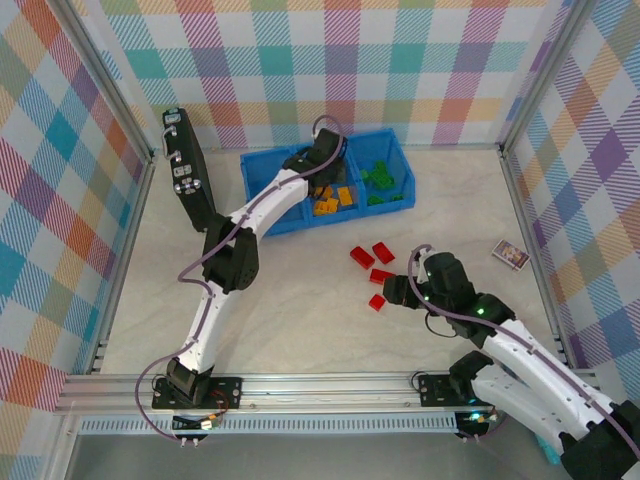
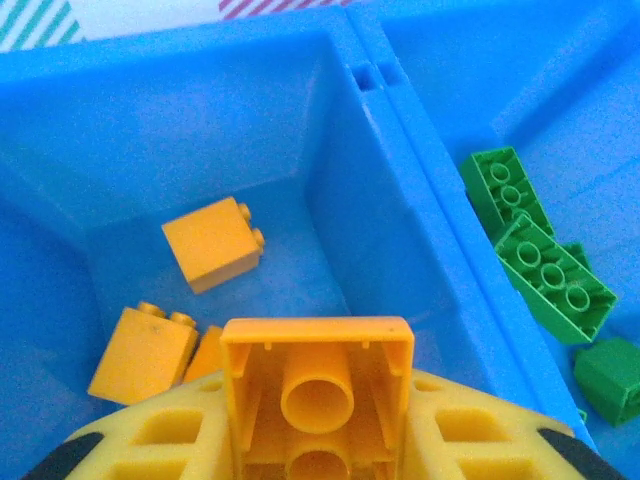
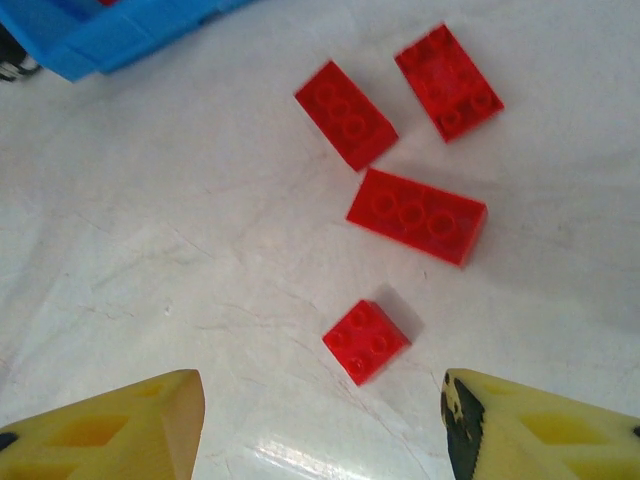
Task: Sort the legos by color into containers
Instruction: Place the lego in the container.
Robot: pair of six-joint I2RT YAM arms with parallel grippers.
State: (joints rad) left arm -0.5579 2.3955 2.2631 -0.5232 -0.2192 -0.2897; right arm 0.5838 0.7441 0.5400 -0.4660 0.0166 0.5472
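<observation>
My left gripper (image 1: 322, 165) hangs over the middle compartment of the blue containers (image 1: 258, 185), opening around an orange-yellow lego (image 2: 318, 385) seen from its hollow underside. Other orange-yellow legos (image 2: 212, 243) lie on that compartment's floor below it. Green legos (image 2: 550, 270) lie in the right compartment, beyond the dividing wall (image 2: 400, 200). Several red legos (image 1: 381, 275) are scattered on the table in front of the containers. My right gripper (image 3: 320, 400) is open well above the table, with a small square red lego (image 3: 366, 341) lying ahead of its fingers (image 3: 150, 415), untouched.
A black flat device (image 1: 187, 170) leans at the back left beside the containers. A small tan block (image 1: 511, 254) lies near the right wall. Three longer red legos (image 3: 417, 216) lie beyond the small one. Metal frame rails border the table.
</observation>
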